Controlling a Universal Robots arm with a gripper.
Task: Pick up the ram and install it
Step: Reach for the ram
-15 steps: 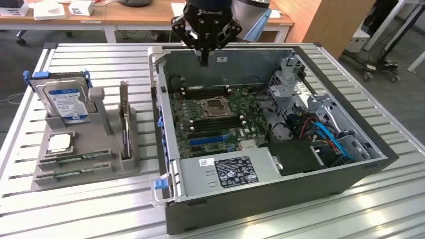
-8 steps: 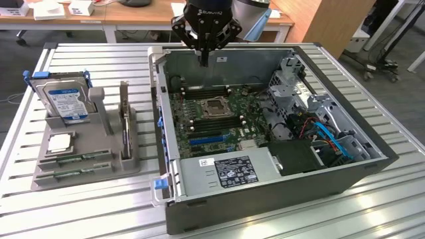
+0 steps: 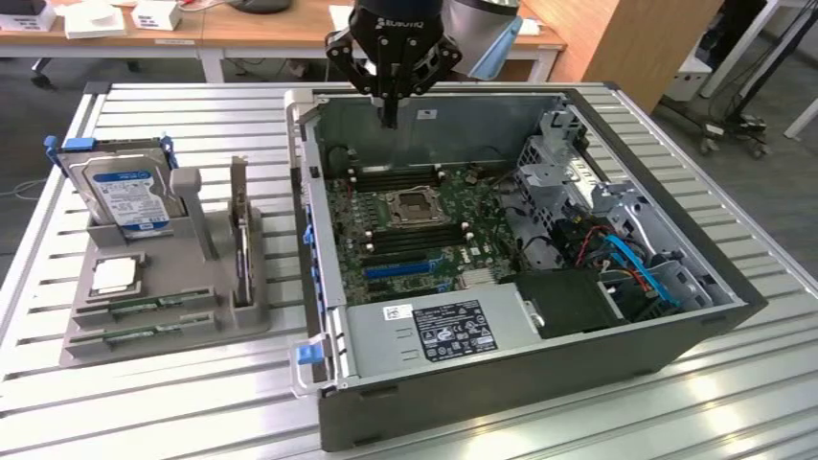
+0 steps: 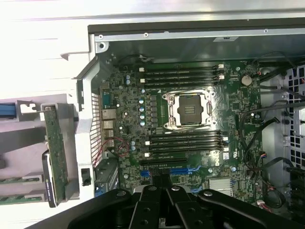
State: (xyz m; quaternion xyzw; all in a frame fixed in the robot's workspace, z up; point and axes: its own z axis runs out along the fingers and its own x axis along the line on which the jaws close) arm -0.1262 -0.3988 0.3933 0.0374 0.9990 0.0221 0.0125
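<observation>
Green ram [image 3: 144, 306] lies in grey holder [image 3: 251, 283], near hard drive [image 3: 125, 196].

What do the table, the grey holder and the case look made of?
Table: bare metal, probably aluminium; silvery with a dull sheen, in ribbed slats.
Holder: likely plastic; matte, uniform grey, with blocky moulded or printed shapes.
Case: seemingly sheet metal, painted dark grey outside; thin folded walls, bare and silvery inside.
</observation>
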